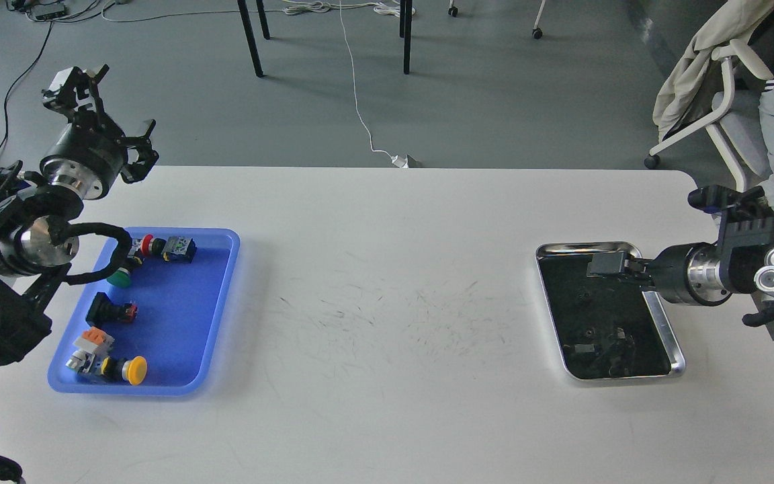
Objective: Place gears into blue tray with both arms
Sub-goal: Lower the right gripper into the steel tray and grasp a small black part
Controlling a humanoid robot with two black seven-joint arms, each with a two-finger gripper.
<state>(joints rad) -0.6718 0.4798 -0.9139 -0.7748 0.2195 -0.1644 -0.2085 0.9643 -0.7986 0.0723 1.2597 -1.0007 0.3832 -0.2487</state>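
White table (387, 323), grey floor (494, 101) behind it; left gripper (101, 111) jaws spread, right gripper (605, 263) jaws unclear.

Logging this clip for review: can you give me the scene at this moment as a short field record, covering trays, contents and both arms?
surface: white table
blue tray: on the left side, holds several push-button switches
silver tray: on the right side, dark inside, small dark parts too faint to identify
gears in blue tray: none discernible
left gripper: raised above the table's far left corner, fingers spread, holding nothing
right gripper: low over the silver tray's far end; fingers' state unclear
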